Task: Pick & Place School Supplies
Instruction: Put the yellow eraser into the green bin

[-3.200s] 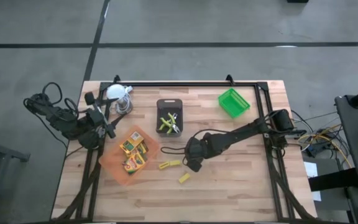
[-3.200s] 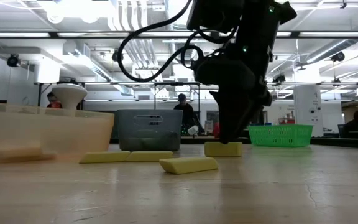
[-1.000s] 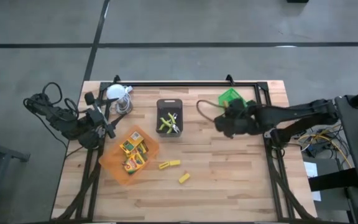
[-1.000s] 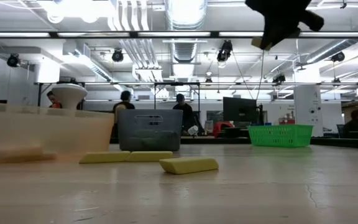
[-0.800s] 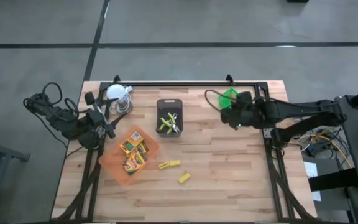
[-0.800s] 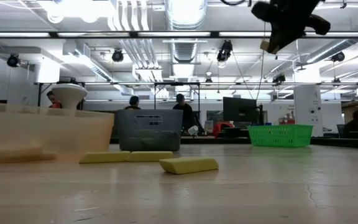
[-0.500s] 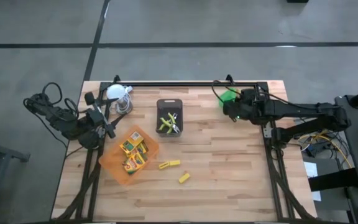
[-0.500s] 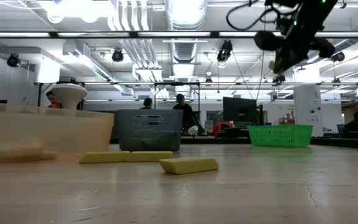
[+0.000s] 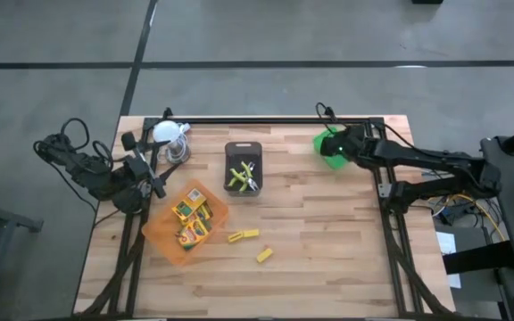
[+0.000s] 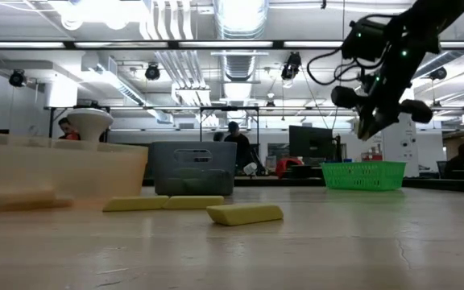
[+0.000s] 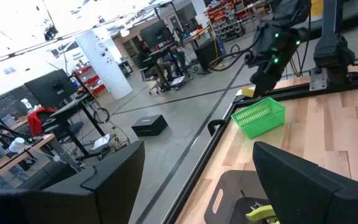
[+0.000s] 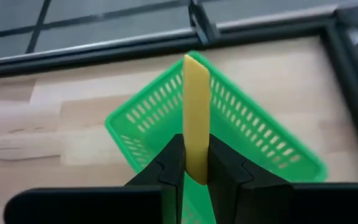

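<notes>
My right gripper (image 9: 333, 144) hangs over the green tray (image 9: 325, 141) at the table's far right, shut on a short yellow stick (image 12: 196, 106). The low view shows it (image 10: 369, 129) above that tray (image 10: 362, 175). Three more yellow sticks (image 9: 244, 235) (image 9: 264, 255) lie flat on the wood. Yellow-green crayon boxes (image 9: 190, 218) fill the orange tray (image 9: 161, 237). Lime-handled pliers (image 9: 242, 174) lie in the black tray (image 9: 244, 148). My left gripper (image 11: 197, 186) waits open at the table's left edge (image 9: 141, 176). My right gripper pinches the yellow stick by its near end (image 12: 196, 163) between the two fingers (image 12: 169, 165). The stick runs along the fingers and juts out ahead of them. It is lifted clear, over the green tray (image 12: 142, 130).
A white-topped metal object (image 9: 166, 132) stands at the far left corner. A black frame rail (image 9: 266, 120) runs along the far edge, and another (image 9: 384, 178) runs down the right side. Bare wood (image 9: 328, 241) lies at the near right. People stand in the room behind.
My right gripper has carried the yellow stick toward the table's far edge, from the table's middle to over the green tray. It has closed on the stick. The sticks on the table have kept still.
</notes>
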